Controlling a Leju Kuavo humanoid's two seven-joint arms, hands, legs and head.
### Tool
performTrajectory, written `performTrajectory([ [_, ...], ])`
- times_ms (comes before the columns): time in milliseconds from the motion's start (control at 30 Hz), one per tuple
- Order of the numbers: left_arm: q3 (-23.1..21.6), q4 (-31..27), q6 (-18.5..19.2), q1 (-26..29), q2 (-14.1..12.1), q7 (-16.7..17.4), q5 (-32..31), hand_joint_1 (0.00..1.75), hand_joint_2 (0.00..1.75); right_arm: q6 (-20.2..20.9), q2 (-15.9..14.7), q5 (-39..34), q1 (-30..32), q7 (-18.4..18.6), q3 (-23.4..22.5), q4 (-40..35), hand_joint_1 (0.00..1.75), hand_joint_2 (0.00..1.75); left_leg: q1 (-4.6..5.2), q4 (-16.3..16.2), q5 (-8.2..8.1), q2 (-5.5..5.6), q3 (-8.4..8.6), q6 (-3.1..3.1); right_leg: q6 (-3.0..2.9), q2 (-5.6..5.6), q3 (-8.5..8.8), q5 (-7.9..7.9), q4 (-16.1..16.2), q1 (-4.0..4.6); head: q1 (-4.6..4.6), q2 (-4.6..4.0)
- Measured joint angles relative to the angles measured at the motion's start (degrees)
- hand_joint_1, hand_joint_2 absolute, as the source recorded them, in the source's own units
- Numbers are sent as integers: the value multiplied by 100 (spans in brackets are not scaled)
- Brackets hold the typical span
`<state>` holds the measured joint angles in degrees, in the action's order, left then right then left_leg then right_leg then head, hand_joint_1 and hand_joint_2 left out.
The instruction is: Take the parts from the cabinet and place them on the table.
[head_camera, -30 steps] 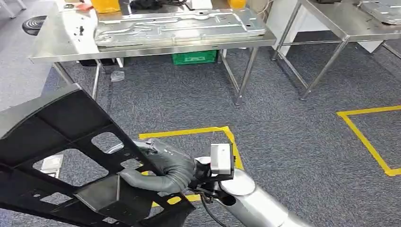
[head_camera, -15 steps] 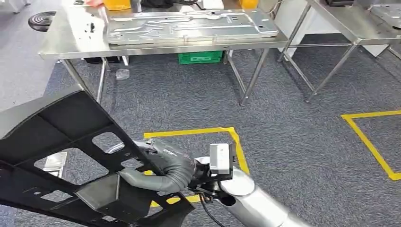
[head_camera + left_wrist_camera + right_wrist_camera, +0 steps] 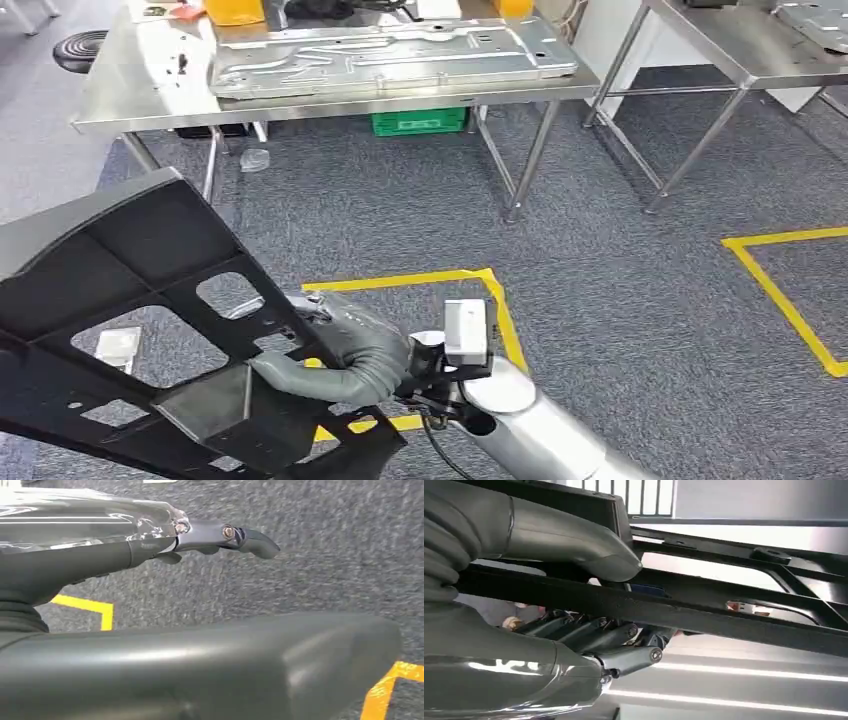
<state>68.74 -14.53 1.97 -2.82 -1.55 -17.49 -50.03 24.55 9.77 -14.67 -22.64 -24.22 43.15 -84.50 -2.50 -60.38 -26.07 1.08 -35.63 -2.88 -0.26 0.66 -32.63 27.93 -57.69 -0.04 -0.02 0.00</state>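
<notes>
Carrying black frame part (image 3: 150,330) toward steel table (image 3: 120,100) at 12 o'clock.

Held low at 8 o'clock, long axis slanting 11 to 5; right hand (image 3: 340,355) clamped on its rib, thumb over, fingers (image 3: 589,635) under. Left hand (image 3: 150,545) clear of the part, open and empty. No legible writing.

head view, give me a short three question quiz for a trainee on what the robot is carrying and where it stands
1. True or false: the right robot hand grips a bar of the black plastic frame.
2. What lies on the steel table ahead? A) a flat metal panel B) a stack of tyres C) a laptop
3. Fill in: the tape on the carpet is ____ in colour.

Key: 1 true; 2 A, the metal panel; 3 yellow.
</notes>
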Motion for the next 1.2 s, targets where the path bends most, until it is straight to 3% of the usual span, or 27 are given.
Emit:
performTrajectory([
  [33,2,0,4,-4,13,0,-2,0,175,18,0,-31,-6,0,-2,4,175,175,11,36,-139,164,72,-8,52,7,-45,29,-45,25,-16,0],
  [67,9,0,9,9,13,-9,-9,0,175,53,13,-90,1,22,0,7,175,175,9,43,-134,126,52,104,66,39,-70,32,-81,27,2,0],
  [167,46,0,9,33,20,-9,-11,0,175,15,17,-78,2,11,-7,13,175,175,38,45,-145,27,69,228,112,111,-64,32,-66,-9,4,0],
  [200,50,0,9,17,24,-13,-17,0,175,-26,22,-28,3,2,-11,11,175,175,31,56,-149,4,82,265,128,63,-81,117,-168,-9,9,0],
  [233,67,0,7,9,24,-20,-15,0,175,-42,22,5,-4,-2,-13,7,175,175,32,58,-162,-3,99,302,159,20,-162,232,-389,-4,20,0],
  [333,112,0,7,-1,24,-44,-17,0,175,-66,20,55,9,-2,-13,4,175,175,58,57,-185,-50,113,342,197,-24,-823,790,-1694,-12,22,0],
  [367,124,0,7,4,24,-50,-17,0,175,-68,17,57,18,-2,-13,4,175,175,76,57,-193,-52,123,354,188,-35,-986,802,-1945,-12,22,0],
  [400,127,0,7,7,24,-52,-15,0,175,-70,17,61,23,-2,-13,4,175,175,91,57,-206,-51,140,366,171,-36,-993,692,-1886,-7,22,0],
  [433,129,0,7,4,24,-55,-17,0,175,-72,17,63,22,-2,-13,4,175,175,113,57,-222,-49,164,382,130,-35,-872,448,-1583,3,22,0],
  [500,129,0,7,1,26,-59,-17,0,175,-72,20,68,6,-2,-15,-2,175,175,157,63,-261,-41,238,389,-34,-33,-405,-164,-485,68,22,0],
  [533,129,4,9,3,72,-61,-20,0,175,-72,22,66,2,-2,-15,-2,175,175,147,82,-270,-49,249,382,-126,-46,-286,-120,-263,103,-6,0],
  [600,133,0,7,2,52,-63,-39,0,175,-70,26,72,-3,-2,-17,-2,175,175,128,94,-276,-50,237,325,-151,-46,-244,-117,-127,152,11,0],
  [667,136,0,2,-5,52,-63,-85,0,175,-72,28,72,-1,0,-22,-6,175,175,133,162,-270,-64,278,264,-160,-36,-222,-114,-72,146,11,0],
  [700,135,-2,2,-18,50,-63,-92,0,175,-72,46,74,3,0,-28,-26,175,175,130,162,-311,-68,299,246,-140,-56,-132,-161,65,56,7,0],
  [733,133,-2,4,-18,57,-63,-94,0,175,-72,50,77,-6,-2,-26,-31,175,175,141,55,-379,-70,262,237,-145,-64,-91,-163,116,65,0,0],
  [833,138,-2,-4,-5,31,-63,-87,0,175,-72,66,83,18,0,-24,-33,175,175,130,-1151,-915,-70,-379,174,-170,-65,-50,-129,114,63,-4,0],
  [867,138,-2,-2,6,24,-63,-85,0,175,-72,66,81,37,0,-24,-33,175,175,128,-1475,-969,-71,-581,150,-168,-58,-44,-114,112,62,-7,0],
  [900,138,-2,-2,13,24,-63,-85,0,175,-72,66,83,49,0,-24,-33,175,175,114,-1500,-868,-73,-641,128,-159,-47,-19,-96,110,55,-7,0],
  [933,138,-2,-2,11,24,-63,-87,0,175,-72,66,83,60,0,-24,-33,175,175,95,-1247,-634,-75,-557,105,-142,-39,12,-66,103,47,-7,0],
  [1000,138,-4,-2,4,18,-63,-87,0,175,-72,66,83,61,0,-24,-35,175,175,42,-288,-36,-83,-140,52,-84,-31,87,33,32,23,-7,0],
  [1033,138,-2,-2,6,20,-63,-87,0,175,-72,66,83,62,0,-24,-33,175,175,27,-44,-21,-82,-9,32,-36,-34,94,94,-12,22,-2,0],
  [1100,138,-2,2,-13,22,-63,-90,0,175,-72,66,85,63,0,-26,-37,175,175,63,33,-102,-75,22,171,18,-19,62,134,-65,64,-24,0],
  [1167,138,-2,7,9,22,-70,-90,0,175,-72,66,87,64,0,-28,-37,175,175,91,34,-125,-72,22,237,31,-23,79,144,-53,49,-4,0],
  [1200,138,-2,11,7,22,-70,-92,0,175,-72,66,87,61,0,-28,-37,175,175,60,48,-126,-74,40,281,60,-24,81,189,-67,40,-7,0],
])
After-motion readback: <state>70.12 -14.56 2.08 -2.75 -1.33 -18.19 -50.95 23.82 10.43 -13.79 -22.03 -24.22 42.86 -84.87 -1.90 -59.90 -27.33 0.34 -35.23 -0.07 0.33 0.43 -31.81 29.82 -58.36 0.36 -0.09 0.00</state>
